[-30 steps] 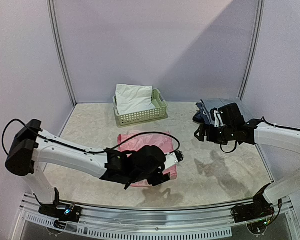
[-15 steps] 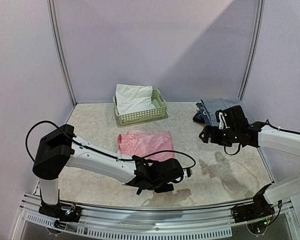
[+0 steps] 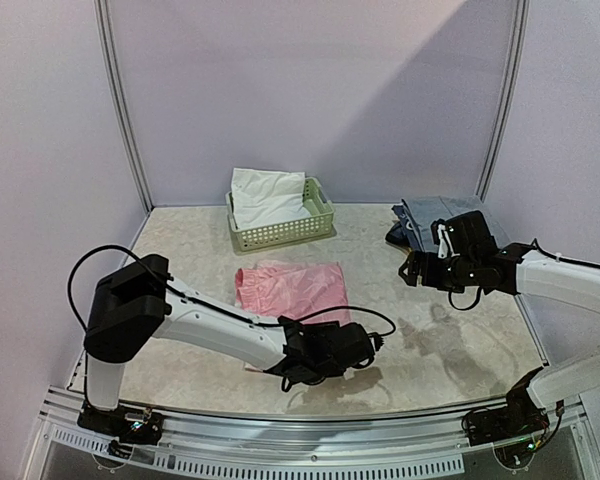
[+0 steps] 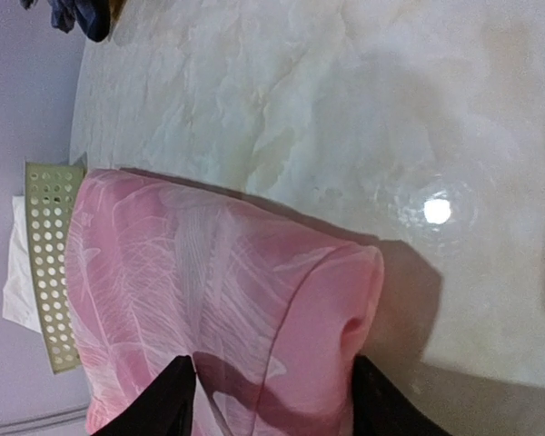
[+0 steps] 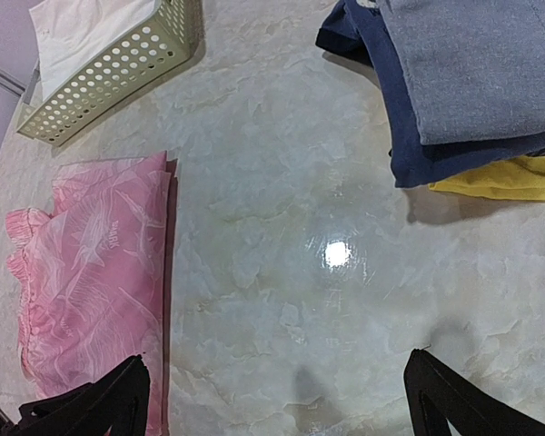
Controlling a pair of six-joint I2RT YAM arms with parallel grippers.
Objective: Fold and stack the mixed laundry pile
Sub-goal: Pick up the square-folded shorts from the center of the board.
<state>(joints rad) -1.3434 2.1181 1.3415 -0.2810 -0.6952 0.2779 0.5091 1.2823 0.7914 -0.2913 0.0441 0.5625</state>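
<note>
Left fingers apart, straddling the near corner of the pink piece, which lies flat on the counter with a pale feathery print. Right fingers apart, above the counter. White piece in the basket.

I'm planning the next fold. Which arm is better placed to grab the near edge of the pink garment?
Left. The left arm's fingers stand open astride the near edge of the pink garment. The right arm's fingers hang open over the table beside the folded clothes, apart from the cloth.
</note>
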